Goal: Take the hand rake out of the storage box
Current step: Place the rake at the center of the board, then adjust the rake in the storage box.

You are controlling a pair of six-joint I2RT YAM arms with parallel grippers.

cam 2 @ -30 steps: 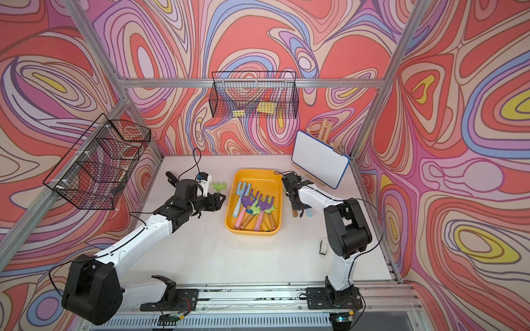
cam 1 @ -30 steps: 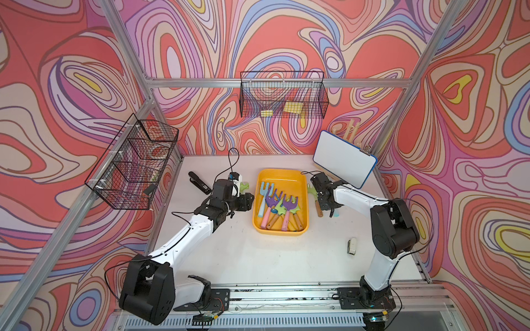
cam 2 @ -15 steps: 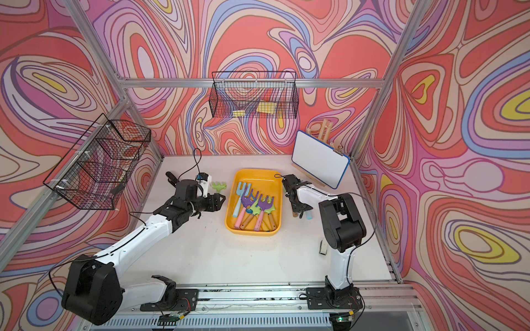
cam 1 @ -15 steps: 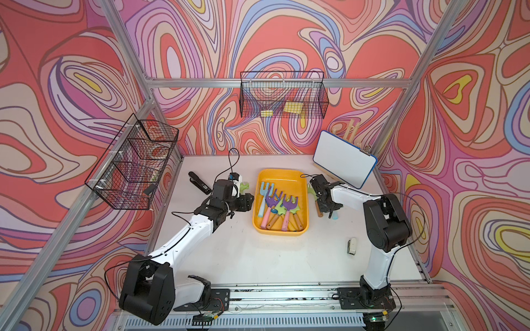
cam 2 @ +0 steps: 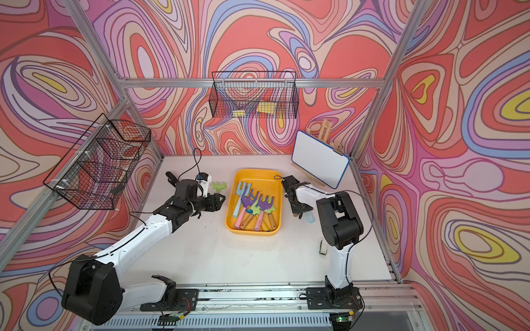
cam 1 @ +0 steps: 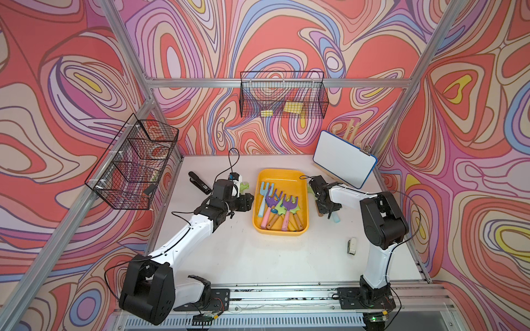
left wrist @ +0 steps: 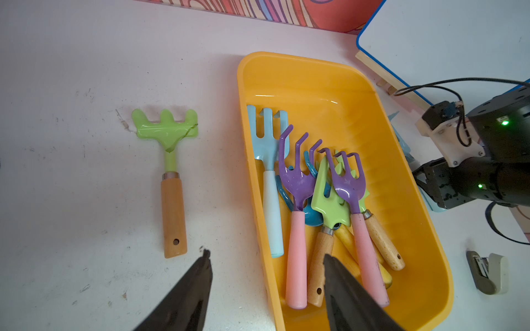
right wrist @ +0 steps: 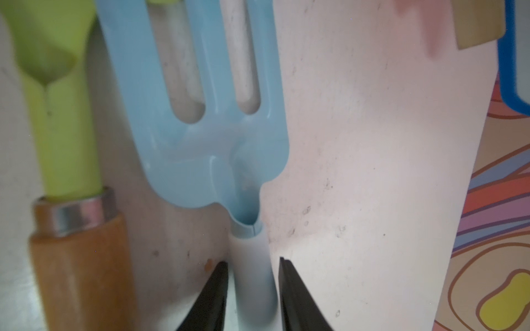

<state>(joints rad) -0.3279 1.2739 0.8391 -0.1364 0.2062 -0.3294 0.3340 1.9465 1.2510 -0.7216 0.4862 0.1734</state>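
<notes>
We saw the glossy yellow storage box (cam 1: pixel 284 179) mid-frame holding purple-tined, pink-handled hand rakes (left wrist: pixel 296 186), the left gripper (left wrist: pixel 265 254) spread just left of it, the right gripper (right wrist: pixel 253 260) flanking a smooth pale-blue handle (right wrist: pixel 249 243), grip unclear.

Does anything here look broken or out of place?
Yes. The green rake, lying on the table beside the yellow tray, has a thin dark line running across its head from one edge toward the neck. It looks like a crack.
</notes>
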